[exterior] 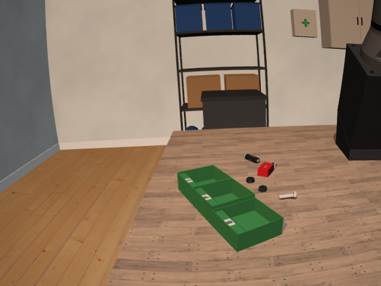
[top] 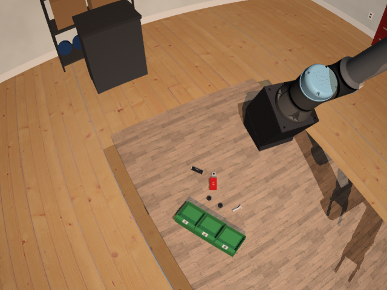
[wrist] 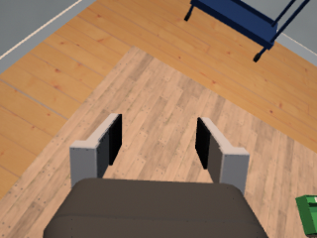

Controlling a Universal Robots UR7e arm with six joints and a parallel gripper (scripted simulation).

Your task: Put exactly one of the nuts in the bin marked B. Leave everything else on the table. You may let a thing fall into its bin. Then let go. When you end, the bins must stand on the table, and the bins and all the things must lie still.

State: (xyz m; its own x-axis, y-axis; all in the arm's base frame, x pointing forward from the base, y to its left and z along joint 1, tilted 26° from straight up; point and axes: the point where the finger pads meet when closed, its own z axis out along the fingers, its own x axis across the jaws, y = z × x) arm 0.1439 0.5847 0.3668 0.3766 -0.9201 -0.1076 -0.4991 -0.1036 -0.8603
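Two black nuts (top: 208,197) (top: 220,205) lie on the table just behind the green three-compartment bin (top: 210,228). They also show in the exterior view, one nut (exterior: 250,179) a little farther back than the other nut (exterior: 262,188), beside the bin (exterior: 229,204). The label on the bin's nearest compartment (exterior: 228,221) looks like a B; the other two labels are too small to read. My gripper (wrist: 158,131) is open and empty above bare table. A corner of the bin (wrist: 309,213) shows at the lower right of the wrist view. The gripper is out of the top and exterior views.
A white bolt (top: 236,208), a red USB stick (top: 213,182) and a black battery (top: 196,170) lie near the nuts. The arm's black base (top: 274,118) stands at the table's far right. The table's left edge is close to the bin.
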